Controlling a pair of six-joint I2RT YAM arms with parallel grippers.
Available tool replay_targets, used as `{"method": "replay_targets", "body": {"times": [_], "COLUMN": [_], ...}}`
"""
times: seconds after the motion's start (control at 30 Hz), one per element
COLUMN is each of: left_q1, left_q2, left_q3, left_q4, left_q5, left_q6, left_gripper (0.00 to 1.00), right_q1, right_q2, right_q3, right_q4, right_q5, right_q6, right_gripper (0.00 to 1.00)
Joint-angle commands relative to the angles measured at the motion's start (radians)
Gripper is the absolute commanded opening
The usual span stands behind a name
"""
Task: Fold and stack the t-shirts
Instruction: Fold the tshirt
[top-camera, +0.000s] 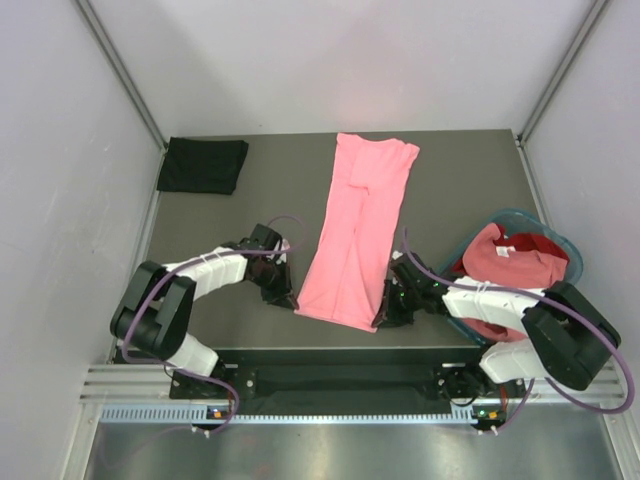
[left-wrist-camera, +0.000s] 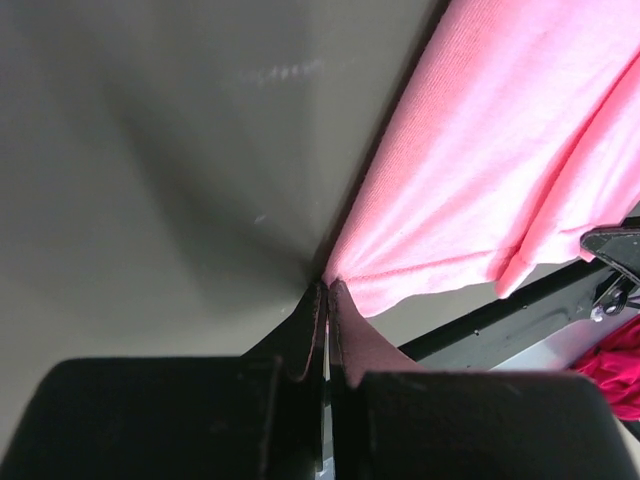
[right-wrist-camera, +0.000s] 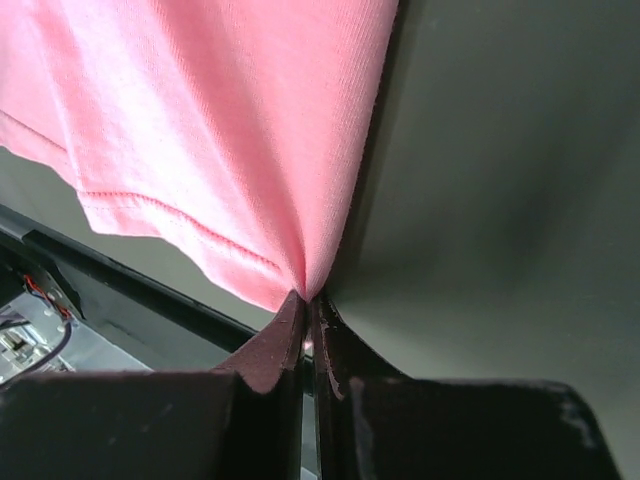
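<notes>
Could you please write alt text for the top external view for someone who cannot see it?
A salmon pink t-shirt lies folded into a long strip down the middle of the table, with the left gripper and right gripper each pinching one near corner. A folded black t-shirt sits far left, and a red t-shirt lies in a teal basket at right.

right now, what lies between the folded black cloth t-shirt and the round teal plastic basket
The salmon pink cloth t-shirt, folded lengthwise into a long strip, flat on the table; the top view shows it.
</notes>
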Motion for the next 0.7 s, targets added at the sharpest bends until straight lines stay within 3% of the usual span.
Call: {"method": "replay_targets", "body": {"times": [0.0, 0.27, 0.53, 0.67], "left_q1": [-0.005, -0.005, -0.005, -0.005], "left_q2": [-0.080, -0.131, -0.156, -0.196], "left_q3": [-0.039, -0.108, -0.071, 0.040], "left_q4": [-0.028, -0.025, -0.057, -0.074], "left_q5": [-0.005, -0.028, -0.005, -0.028], "left_q6": [-0.014, -0.018, -0.015, -0.004], "left_gripper": [0.00, 0.00, 0.00, 0.00], "right_q1": [0.003, 0.004, 0.007, -0.005], "right_q2": [-0.017, -0.037, -0.032, -0.075], "right_q3": [-0.004, -0.111, -0.017, 0.092], "right_q4": [0.002, 0.060, -0.016, -0.128], "right_q5": [-0.017, -0.071, -0.059, 0.057], "right_q6": [-0.029, 0.007, -0.027, -0.065], "right_gripper": [0.00, 0.00, 0.00, 0.00]}}
